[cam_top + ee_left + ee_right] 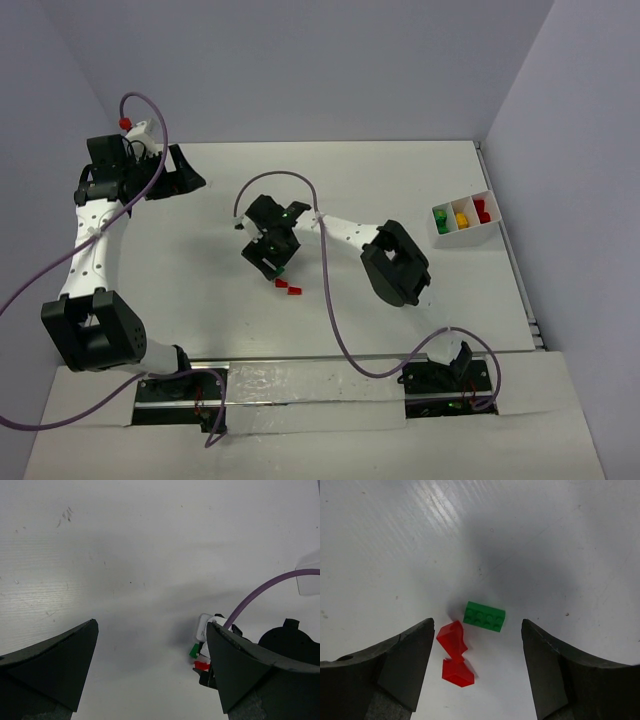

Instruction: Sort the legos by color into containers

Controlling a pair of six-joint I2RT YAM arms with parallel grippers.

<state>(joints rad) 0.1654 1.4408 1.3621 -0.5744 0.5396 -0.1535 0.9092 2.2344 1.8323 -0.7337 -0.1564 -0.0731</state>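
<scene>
Jaws of the right gripper [476,626] stand apart and empty, a green brick [484,616] between them, its long side running finger to finger; two red bricks [451,636] lie beside one finger. The tray [468,238] sits rightward by the table [400,170] edge, bare surface between. The left gripper [178,172], wide open, is farther.

We see a green brick [484,616] lying flat beside two red bricks [451,636]; the white tray [468,240] seemingly holds sorted colours.
</scene>
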